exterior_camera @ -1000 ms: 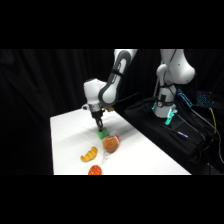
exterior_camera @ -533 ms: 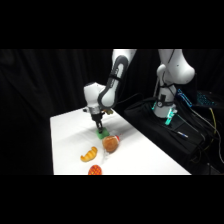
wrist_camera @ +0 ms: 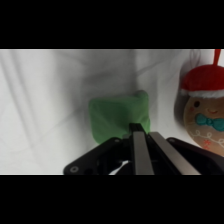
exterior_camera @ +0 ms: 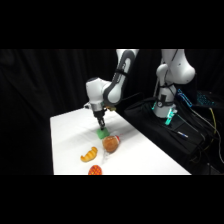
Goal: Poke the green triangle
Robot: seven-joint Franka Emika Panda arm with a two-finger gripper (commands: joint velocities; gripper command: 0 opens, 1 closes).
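Note:
The green triangle (exterior_camera: 102, 134) (wrist_camera: 119, 118) is a small bright green blocky piece lying on the white table (exterior_camera: 70, 135). My gripper (exterior_camera: 101, 126) (wrist_camera: 139, 131) points straight down at it, its two fingers pressed together and shut, with their tip at the piece's near edge. In the wrist view the green piece fills the middle and the fingers (wrist_camera: 141, 150) cover part of its lower side. Nothing is held.
A brown-red round gingerbread figure (exterior_camera: 111, 144) (wrist_camera: 204, 116) lies right beside the green piece. An orange-yellow curved piece (exterior_camera: 89, 154) and a red round thing (exterior_camera: 95, 170) lie nearer the table's front edge. Black equipment with cables (exterior_camera: 170, 130) sits to the right.
The gripper has risen a little from the green triangle. The other objects have not moved.

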